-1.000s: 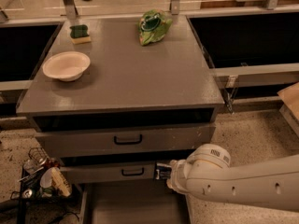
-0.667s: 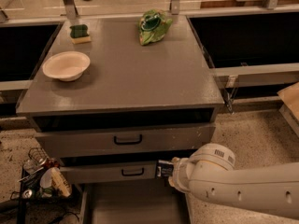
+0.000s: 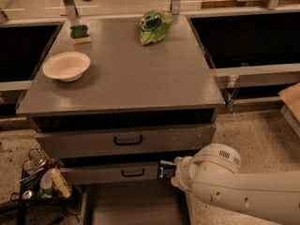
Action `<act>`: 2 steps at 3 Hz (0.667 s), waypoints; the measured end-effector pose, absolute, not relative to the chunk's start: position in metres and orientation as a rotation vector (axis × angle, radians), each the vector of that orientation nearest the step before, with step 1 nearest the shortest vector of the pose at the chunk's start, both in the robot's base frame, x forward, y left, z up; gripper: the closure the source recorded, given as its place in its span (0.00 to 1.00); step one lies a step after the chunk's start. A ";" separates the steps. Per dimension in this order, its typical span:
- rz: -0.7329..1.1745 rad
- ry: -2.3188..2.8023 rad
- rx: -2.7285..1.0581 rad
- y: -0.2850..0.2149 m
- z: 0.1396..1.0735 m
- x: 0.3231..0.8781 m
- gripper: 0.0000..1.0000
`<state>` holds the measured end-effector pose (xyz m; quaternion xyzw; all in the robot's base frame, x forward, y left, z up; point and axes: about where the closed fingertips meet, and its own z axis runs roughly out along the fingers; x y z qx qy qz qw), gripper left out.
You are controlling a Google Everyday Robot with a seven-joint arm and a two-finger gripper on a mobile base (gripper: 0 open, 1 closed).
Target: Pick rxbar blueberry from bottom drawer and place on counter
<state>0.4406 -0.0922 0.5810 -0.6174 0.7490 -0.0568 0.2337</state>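
Speckled floor [image 3: 255, 135] station: small flat dark-wrapped rxbar blueberry [image 3: 164, 168] pinched in the jaws of the white arm's gripper [image 3: 168, 169], held above the open deep grey bottom drawer [image 3: 131, 207], so the pick looks done; placing on the broad matte grey counter [image 3: 131, 74] near the shallow cream bowl [image 3: 66, 65] remains.

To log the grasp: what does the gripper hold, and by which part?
The gripper holds the rxbar blueberry by its end nearest the arm, above the bottom drawer.
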 end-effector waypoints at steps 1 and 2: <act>-0.232 2.023 -1.692 -0.095 0.611 0.439 1.00; -0.301 1.985 -1.691 -0.094 0.640 0.440 1.00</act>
